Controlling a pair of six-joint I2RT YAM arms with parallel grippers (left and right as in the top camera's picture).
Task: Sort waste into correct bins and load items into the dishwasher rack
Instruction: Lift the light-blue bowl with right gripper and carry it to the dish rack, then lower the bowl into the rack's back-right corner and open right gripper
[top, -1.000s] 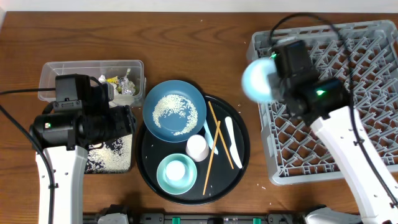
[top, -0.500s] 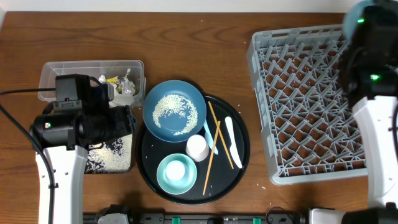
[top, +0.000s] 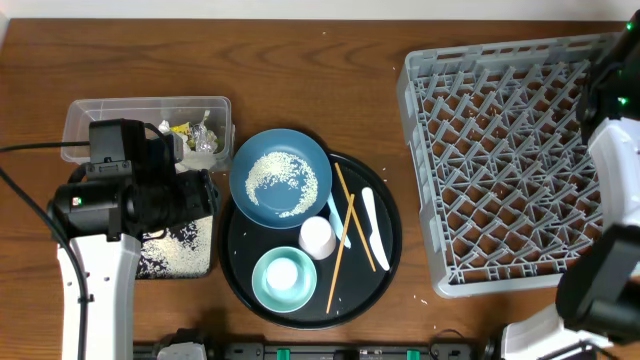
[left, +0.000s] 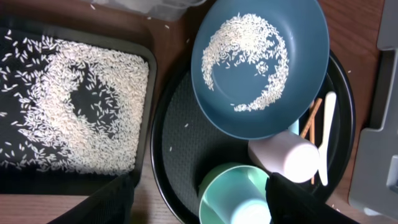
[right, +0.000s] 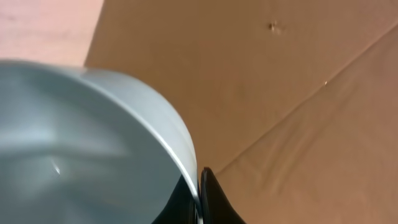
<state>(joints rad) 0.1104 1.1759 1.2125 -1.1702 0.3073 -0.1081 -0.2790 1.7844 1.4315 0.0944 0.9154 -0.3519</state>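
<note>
Right gripper (right: 200, 190): pinching the rim of the light blue bowl (right: 87, 143), at the bench's right rear corner.
Dishwasher rack (top: 500, 160): lies toward bench centre from it; right arm nearer.
Left gripper (left: 202, 202): spread, empty.

Overhead straight down; left wrist nearer, same blue plate (left: 260, 62); right wrist elsewhere.

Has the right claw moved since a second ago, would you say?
Yes: the right claw, gripping the light blue bowl, swung rightward across the dishwasher rack.
</note>
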